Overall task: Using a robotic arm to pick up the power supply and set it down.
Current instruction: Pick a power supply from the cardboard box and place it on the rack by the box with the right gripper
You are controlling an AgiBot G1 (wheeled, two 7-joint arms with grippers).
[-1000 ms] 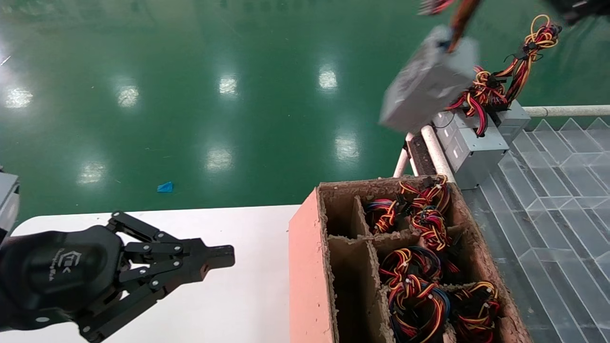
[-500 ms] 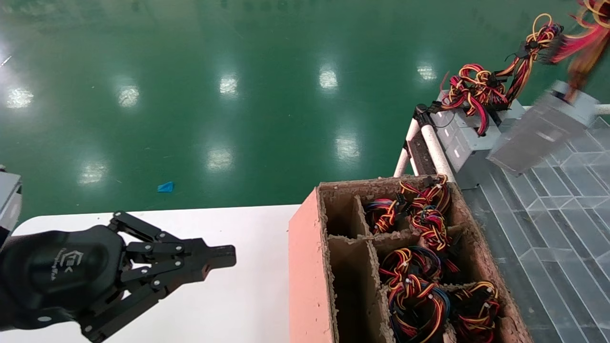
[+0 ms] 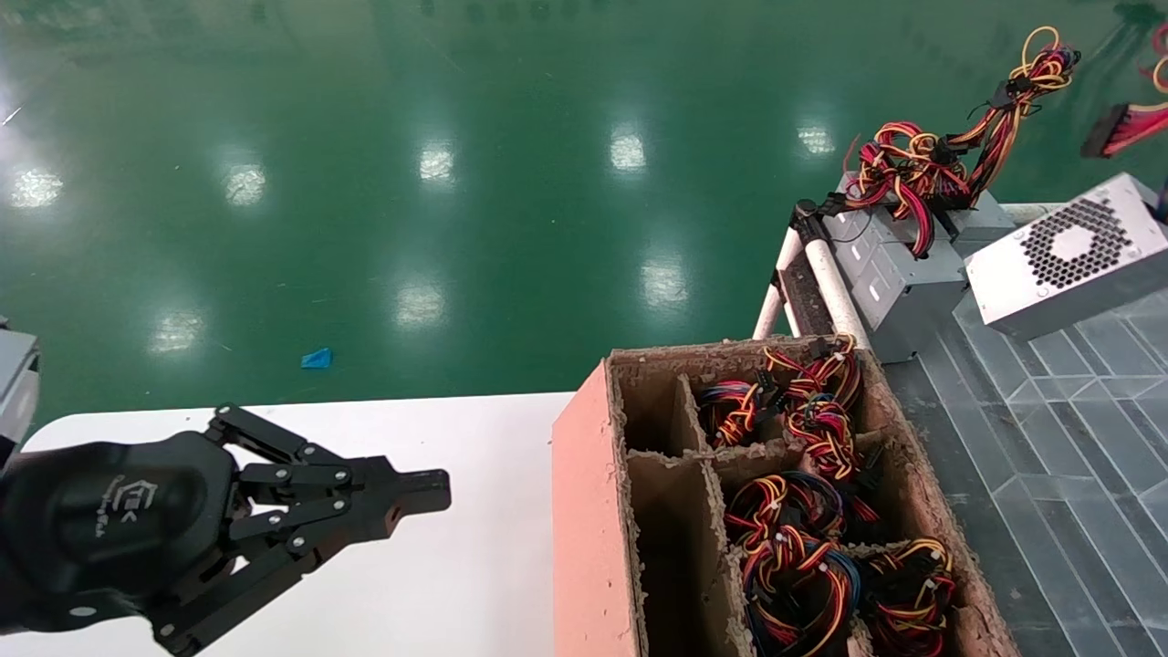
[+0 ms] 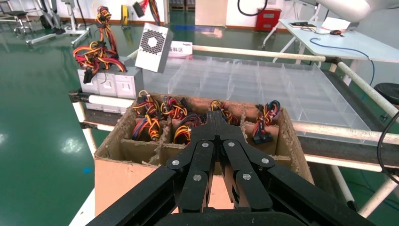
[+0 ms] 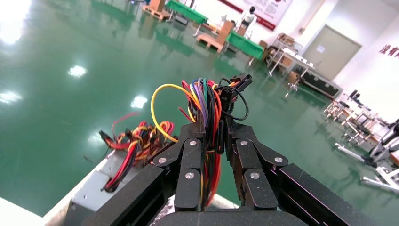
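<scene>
**A:** So, where does the right arm have the grey sheet-metal power supply with the honeycomb fan grille?

**B:** It hangs in the air above the clear plastic divider tray, over the tray's far edge, just beside the row of similar grey boxes with red-yellow wire tangles. The black linkage-fingered right gripper is clamped on the power supply's red, yellow, black and purple wire bundle, not on the case, so the box dangles tilted below it.

**B:** The black rounded left gripper is parked over the white worktop near its far edge, fingers pressed together on nothing, beside the brown partitioned cardboard carton partly filled with wired units.

**A:** What does a good set-down call for?

**B:** Probably patience. A box hung by its wires is likely to swing, so the arm should lower slowly, let a bottom edge touch the tray first, and let the case settle flat before the fingers part.

**A:** Any risk?

**B:** It could knock the neighbouring grey boxes, or the bundle could slip in the grip. Keeping clear of that row seems wise.
</scene>
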